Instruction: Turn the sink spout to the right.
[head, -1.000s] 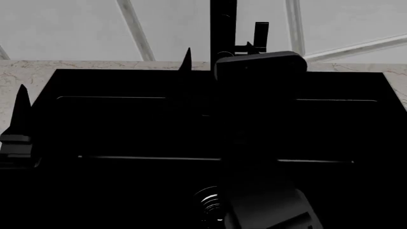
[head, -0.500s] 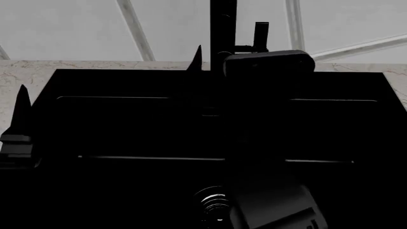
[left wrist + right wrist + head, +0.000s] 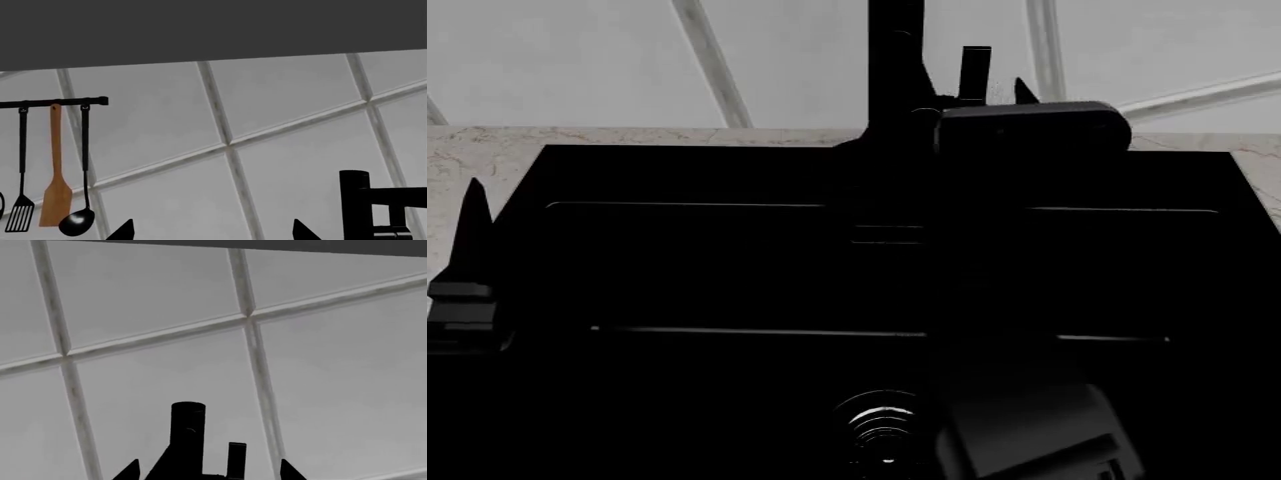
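The faucet's black column (image 3: 894,50) rises behind the black sink (image 3: 694,175), with the small upright lever (image 3: 974,65) just to its right. The spout's tube arm does not stand out against the black basin. My right gripper (image 3: 972,100) is open at the faucet. In the right wrist view (image 3: 208,472) the column (image 3: 187,435) and lever (image 3: 237,457) stand between its fingertips, and I cannot tell if they touch. My left gripper (image 3: 467,250) is open and empty at the sink's left edge. In its wrist view (image 3: 213,235) the faucet (image 3: 353,205) is off to one side.
White marbled counter (image 3: 467,150) rims the sink, and a tiled wall stands behind it. The round metal drain (image 3: 881,430) lies in the basin's near part beside my right arm (image 3: 1028,440). A rail with hanging utensils (image 3: 57,170) is on the wall.
My right gripper has moved right along the sink's back edge, now straddling the column and lever. The left arm has not moved.
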